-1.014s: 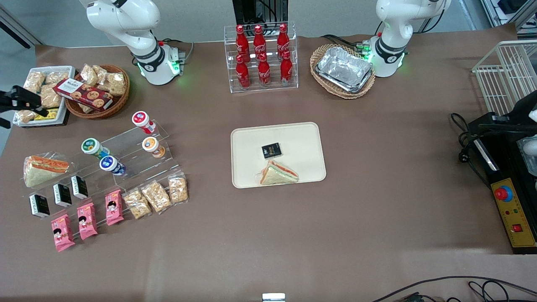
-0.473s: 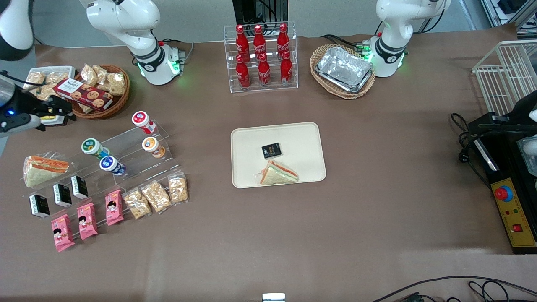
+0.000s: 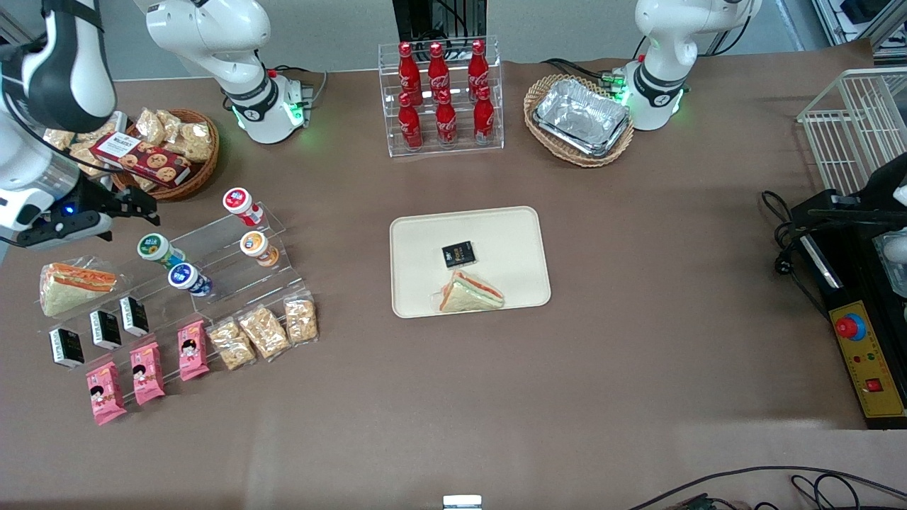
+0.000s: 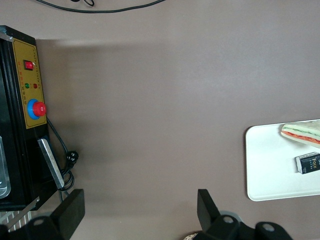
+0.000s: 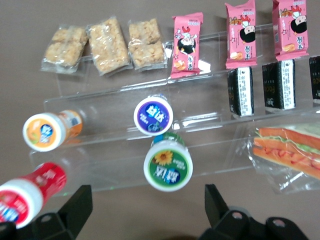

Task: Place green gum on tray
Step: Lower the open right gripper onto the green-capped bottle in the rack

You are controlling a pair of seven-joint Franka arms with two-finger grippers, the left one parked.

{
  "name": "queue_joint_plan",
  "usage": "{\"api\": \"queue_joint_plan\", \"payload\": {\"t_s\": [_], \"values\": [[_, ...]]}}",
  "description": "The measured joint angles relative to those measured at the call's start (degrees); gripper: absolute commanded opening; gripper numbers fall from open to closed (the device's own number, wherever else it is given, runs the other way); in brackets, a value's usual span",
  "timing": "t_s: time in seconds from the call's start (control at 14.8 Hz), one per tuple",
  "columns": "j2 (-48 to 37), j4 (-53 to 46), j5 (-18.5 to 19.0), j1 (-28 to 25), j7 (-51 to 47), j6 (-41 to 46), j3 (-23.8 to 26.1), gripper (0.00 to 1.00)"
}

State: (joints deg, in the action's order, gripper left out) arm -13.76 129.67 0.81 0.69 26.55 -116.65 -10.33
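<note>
The green gum [image 3: 152,248] lies on a clear stepped stand toward the working arm's end of the table; its green-rimmed lid [image 5: 168,167] faces the wrist camera. My gripper [image 3: 145,205] hangs open above the table, a little farther from the front camera than the gum, with nothing between its fingers [image 5: 80,205]. In the right wrist view the gripper [image 5: 147,210] frames bare table beside the canister. The cream tray [image 3: 411,234] sits mid-table holding a sandwich [image 3: 471,292] and a black packet [image 3: 458,254]; its rim [image 4: 257,165] also shows in the left wrist view.
On the same stand lie a blue-lidded canister [image 3: 186,276], an orange-lidded one [image 3: 254,244] and a red one [image 3: 237,200]. A wicker snack basket [image 3: 166,152] is close to the arm. Pink packs [image 3: 145,372], black packets [image 3: 106,329] and a wrapped sandwich [image 3: 74,283] lie nearer the camera.
My right arm has swung in from the table's end toward the stand, bringing the open gripper close to the green gum. Nothing else has moved.
</note>
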Motion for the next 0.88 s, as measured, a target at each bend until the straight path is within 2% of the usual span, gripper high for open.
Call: {"api": "queue_joint_plan", "payload": {"t_s": [0.54, 0.88], "values": [[2.73, 5.98, 0.61, 0.08, 0.23, -12.22, -3.04, 1.00], [5.18, 9.69, 0.62, 0.08, 0.23, -18.77, -3.14, 1.00]]}}
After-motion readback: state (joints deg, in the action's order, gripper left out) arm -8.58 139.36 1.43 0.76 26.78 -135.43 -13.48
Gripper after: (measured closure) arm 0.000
